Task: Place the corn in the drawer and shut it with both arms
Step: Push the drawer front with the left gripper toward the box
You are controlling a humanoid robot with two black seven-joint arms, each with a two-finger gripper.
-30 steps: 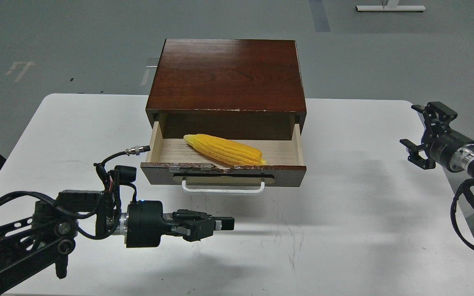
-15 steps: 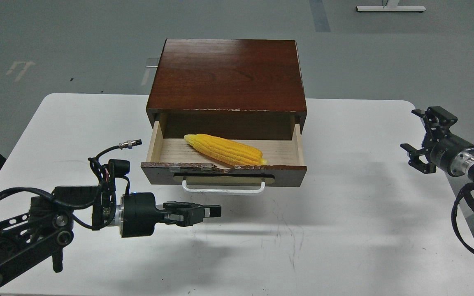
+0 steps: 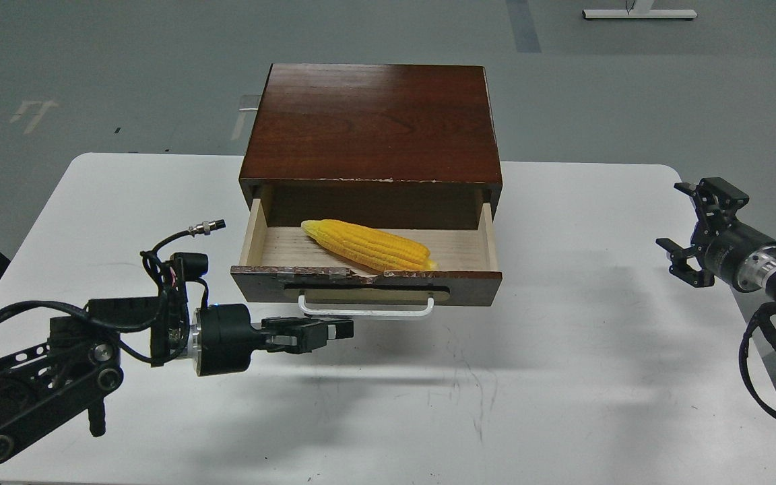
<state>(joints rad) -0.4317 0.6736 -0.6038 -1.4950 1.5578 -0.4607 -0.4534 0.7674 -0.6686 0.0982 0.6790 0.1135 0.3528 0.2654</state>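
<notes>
The yellow corn [image 3: 366, 245] lies slanted inside the open drawer [image 3: 260, 250], its thick end resting near the chipped front edge. The drawer's dark brown front [image 3: 469, 289] with a white bar handle [image 3: 365, 310] sticks out of the reddish-brown box [image 3: 371, 121]. My left gripper [image 3: 342, 331] is shut and empty, pointing right, just below and in front of the handle's left part. My right gripper [image 3: 694, 229] is open and empty, hovering near the table's right edge, well away from the drawer.
The white table [image 3: 563, 377] bears the box at its back middle. The grey floor lies beyond. A loose cable plug [image 3: 205, 228] of my left arm hangs near the drawer's left side.
My left gripper has moved down and toward the drawer front, from the mid table to just under the handle. My right gripper has shifted only slightly. The corn and drawer have not moved.
</notes>
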